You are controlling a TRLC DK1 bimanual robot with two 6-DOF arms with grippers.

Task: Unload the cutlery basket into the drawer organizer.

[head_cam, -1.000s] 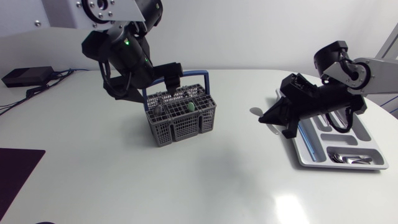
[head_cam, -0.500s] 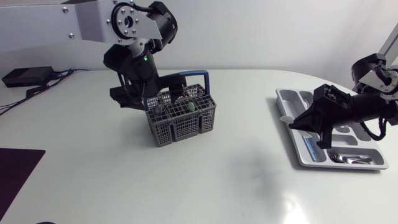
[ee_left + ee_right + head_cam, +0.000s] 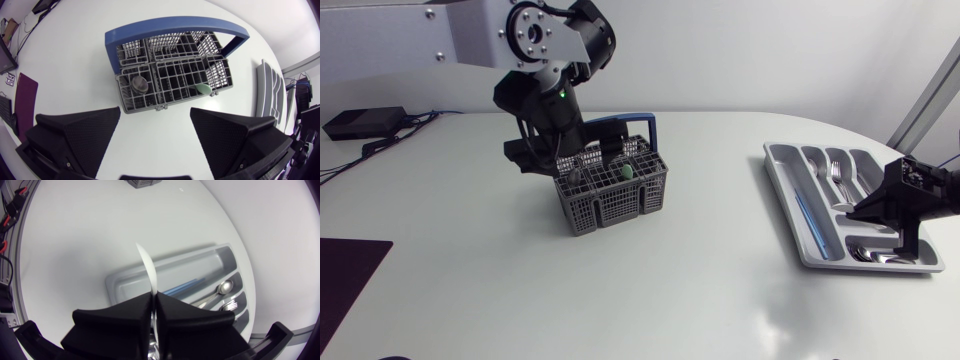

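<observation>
The grey cutlery basket (image 3: pixel 610 188) with a blue handle (image 3: pixel 175 27) stands left of the table's middle. In it are a metal spoon (image 3: pixel 139 84) and a green utensil (image 3: pixel 204 89). My left gripper (image 3: pixel 575 148) hangs directly above the basket (image 3: pixel 170 75), open (image 3: pixel 155 114) and empty. At the right lies the grey drawer organizer (image 3: pixel 781 190), with forks (image 3: pixel 836 176) and spoons (image 3: pixel 876 254) in its compartments. My right gripper (image 3: pixel 868 208) is over the organizer (image 3: pixel 125 282), shut (image 3: pixel 154 296) on a thin white utensil (image 3: pixel 148 267) that sticks out ahead of the fingers.
A black box (image 3: pixel 364 122) with cables sits at the table's far left corner. A dark mat (image 3: pixel 345 275) lies at the front left edge. Bare white tabletop stretches between the basket and the organizer.
My right arm has carried the white utensil to the right, from beside the organizer to over it. My left gripper has opened and shifted a little over the basket.
</observation>
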